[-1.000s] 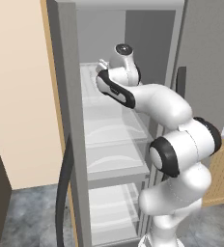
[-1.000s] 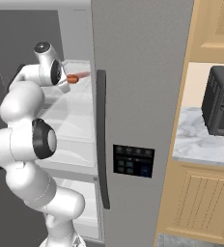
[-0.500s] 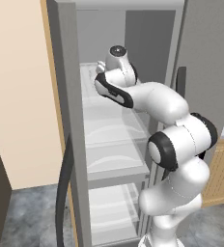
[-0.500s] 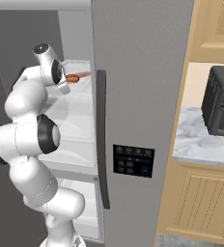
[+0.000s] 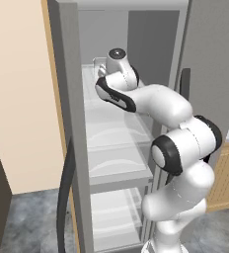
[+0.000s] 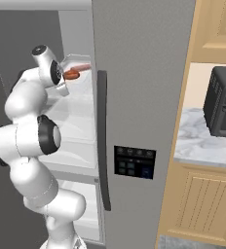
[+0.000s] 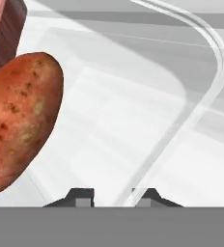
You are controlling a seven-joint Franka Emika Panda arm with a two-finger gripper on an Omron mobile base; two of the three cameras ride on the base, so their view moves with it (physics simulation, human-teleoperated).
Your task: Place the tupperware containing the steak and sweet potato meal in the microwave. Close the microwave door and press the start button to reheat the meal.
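Translucent whitish tupperware [image 7: 191, 96], speckled orange sweet potato [image 7: 22, 120] inside; open gripper [image 7: 113, 197] straddles its rim.

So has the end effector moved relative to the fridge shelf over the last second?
Yes. In the left base view the end effector has gone deeper and leftward into the fridge, toward the tupperware on the upper shelf.

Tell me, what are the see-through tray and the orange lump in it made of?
The tupperware looks like frosted, translucent plastic: its whitish rim curves thin and smooth, with soft shine. The sweet potato looks like real vegetable: matte orange-red skin with dark speckles and yellowish patches.
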